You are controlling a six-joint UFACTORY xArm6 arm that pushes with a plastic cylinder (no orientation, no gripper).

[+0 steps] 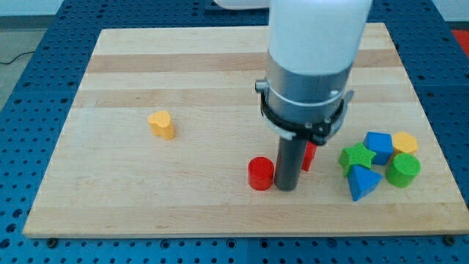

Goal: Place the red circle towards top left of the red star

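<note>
Tip [286,188] beside smooth red circle [260,174]

The place looked like a robotics lab or test bench. A pale wooden board [183,81] of glued strips lay on a blue perforated table [29,110], its regular grid of holes of the kind used for bolting down equipment. A thick white and grey robot arm [311,66] stood over the board. Small plastic blocks [377,163] in plain colours sat on the wood like test pieces. At the view's top left a strip of pale floor [22,22] showed beyond the table, with a dark cable [11,59] trailing at the edge.
</note>
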